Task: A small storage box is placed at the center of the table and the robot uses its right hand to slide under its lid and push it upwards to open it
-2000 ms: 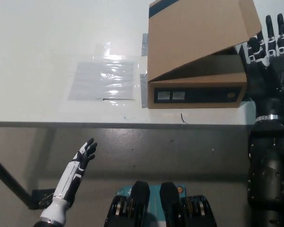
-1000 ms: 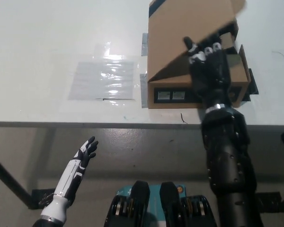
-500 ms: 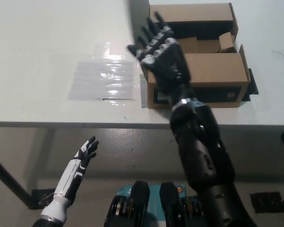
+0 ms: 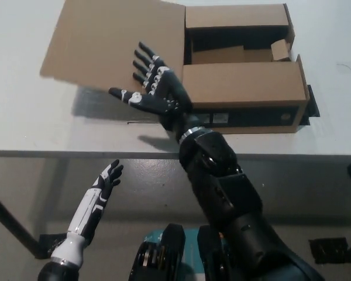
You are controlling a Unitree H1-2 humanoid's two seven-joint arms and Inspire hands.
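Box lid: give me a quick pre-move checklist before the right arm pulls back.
1. Lid swung fully over to the left of the box: ok.
2. Box interior exposed: ok, with a loose inner flap at the far right.
3. Right hand holds nothing, fingers spread: ok.
4. Right hand clear of the lid: cannot tell; it overlaps the lid's near edge in the head view.
5. Left hand out of the path: ok, it sits low, below the table edge.
6. Lid lying flat on the table: not ok; a shadow beneath it suggests it is raised.
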